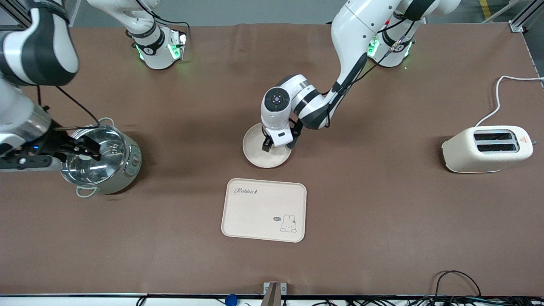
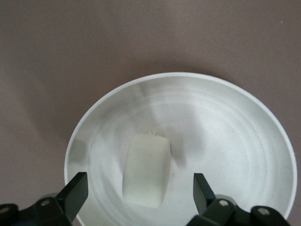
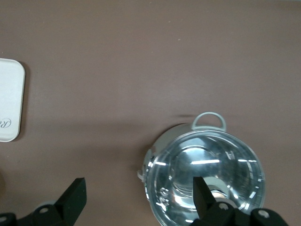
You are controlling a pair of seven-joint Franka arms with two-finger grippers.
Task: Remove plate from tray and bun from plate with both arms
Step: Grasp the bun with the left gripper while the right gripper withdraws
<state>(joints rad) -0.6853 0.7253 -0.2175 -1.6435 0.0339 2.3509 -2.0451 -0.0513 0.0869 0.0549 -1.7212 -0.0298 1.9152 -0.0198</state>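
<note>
Front view: we find the plate [image 1: 267, 149] off the tray [image 1: 264, 210], on the table just farther from the camera. The bun [image 2: 146, 176] lies on it, between the left gripper's [image 2: 140, 187] wide fingers, not yet lifted. Right gripper [image 1: 80, 148] is moving, wide, over the pot [image 1: 102, 160].

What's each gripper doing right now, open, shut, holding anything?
Left gripper: open, empty, fingers either side of the bun on the plate.
Right gripper: open, empty, over the steel pot.
</note>
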